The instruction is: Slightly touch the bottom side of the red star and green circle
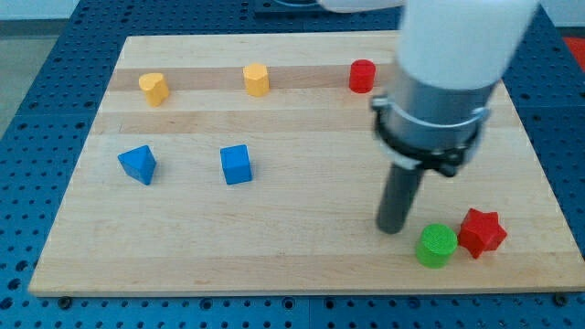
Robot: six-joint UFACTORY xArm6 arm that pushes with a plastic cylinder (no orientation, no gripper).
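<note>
The red star (482, 231) lies near the board's lower right corner. The green circle (437, 245) sits touching it on its left, slightly lower. My tip (393, 228) rests on the board just left of and a little above the green circle, with a small gap between them. The rod runs up from the tip into the large grey and white arm body, which hides the board's upper right part.
A red cylinder (363, 76), a yellow hexagonal block (257, 79) and a yellow block (154, 89) stand along the view's top. A blue triangle (138, 164) and a blue cube (236, 164) lie at the left. The wooden board's (274, 265) bottom edge runs close below the green circle.
</note>
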